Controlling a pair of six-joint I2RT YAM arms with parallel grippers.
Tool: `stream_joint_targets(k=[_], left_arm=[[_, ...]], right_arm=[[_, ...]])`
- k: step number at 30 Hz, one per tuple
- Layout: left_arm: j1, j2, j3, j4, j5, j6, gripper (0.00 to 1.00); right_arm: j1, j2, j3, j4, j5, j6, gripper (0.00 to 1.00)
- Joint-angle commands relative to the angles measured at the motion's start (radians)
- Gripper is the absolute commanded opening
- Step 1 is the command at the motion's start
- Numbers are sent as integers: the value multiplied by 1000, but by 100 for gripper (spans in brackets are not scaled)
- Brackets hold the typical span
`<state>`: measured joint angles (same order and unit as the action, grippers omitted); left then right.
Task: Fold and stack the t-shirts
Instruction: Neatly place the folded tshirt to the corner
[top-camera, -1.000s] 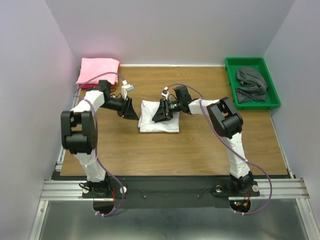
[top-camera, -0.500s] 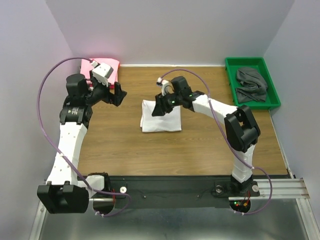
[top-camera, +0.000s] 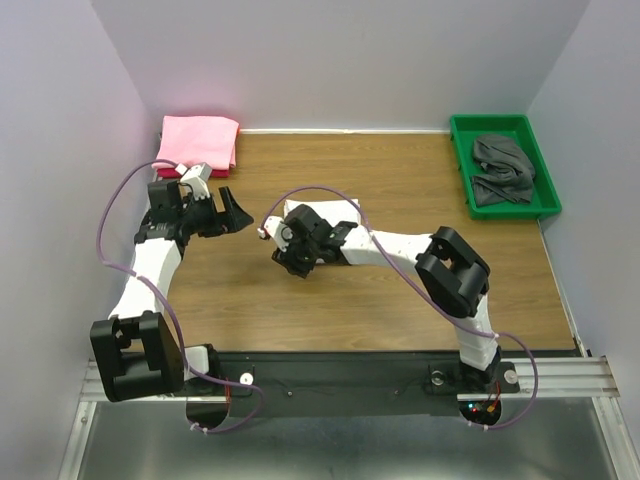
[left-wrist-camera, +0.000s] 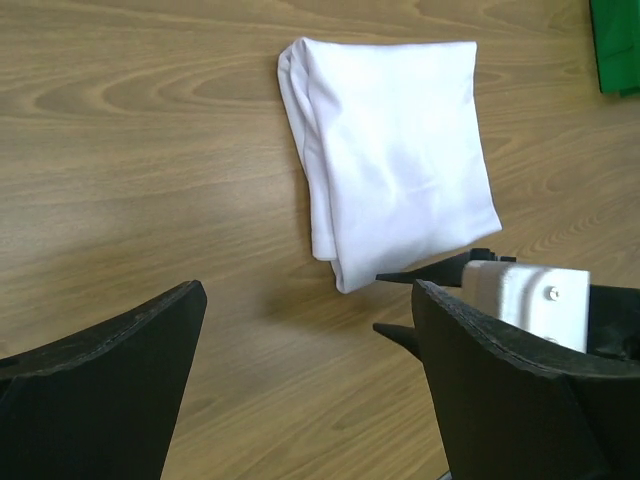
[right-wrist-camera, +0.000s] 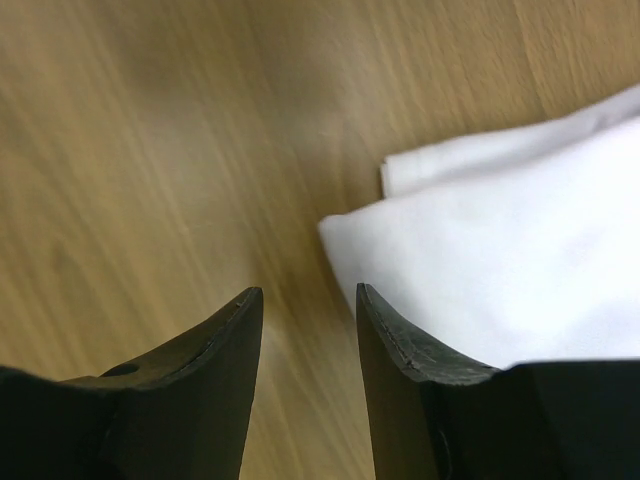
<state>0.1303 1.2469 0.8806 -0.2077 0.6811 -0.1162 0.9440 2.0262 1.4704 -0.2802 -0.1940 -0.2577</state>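
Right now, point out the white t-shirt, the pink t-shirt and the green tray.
white t-shirt (left-wrist-camera: 395, 150), left wrist view, middle of its top layer
pink t-shirt (top-camera: 198, 140), top external view, its middle
green tray (top-camera: 490, 122), top external view, far rim

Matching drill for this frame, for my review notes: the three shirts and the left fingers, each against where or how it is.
1. white shirt
2. pink shirt
3. dark grey shirt
4. left fingers

A. crumpled in the green tray
B. wide open, holding nothing
C. folded, middle of the table
D. folded, far left corner

Pairs: 1-C, 2-D, 3-A, 4-B
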Motion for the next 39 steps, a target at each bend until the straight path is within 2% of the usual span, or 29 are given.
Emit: stream_joint_targets(k=[1, 12, 18, 23, 29, 36, 39], left_arm=[[-4, -47, -9, 105, -11, -25, 96], [-3, -18, -78, 157, -37, -17, 96], [-3, -20, -107, 188, -18, -28, 96], [-3, -18, -108, 200, -15, -31, 96], [-4, -18, -108, 202, -25, -28, 96], [-3, -7, -121, 203, -40, -40, 96], [-3, 3, -135, 232, -44, -51, 96]], right_arm=[[12, 23, 10, 36, 132, -69, 48], [61, 66, -54, 121, 243, -144, 50], [81, -18, -56, 128, 249, -144, 50], [96, -34, 5, 82, 268, -150, 55], [98, 20, 10, 85, 289, -184, 59], [98, 80, -10, 139, 330, -199, 58], [96, 103, -19, 154, 344, -199, 54]])
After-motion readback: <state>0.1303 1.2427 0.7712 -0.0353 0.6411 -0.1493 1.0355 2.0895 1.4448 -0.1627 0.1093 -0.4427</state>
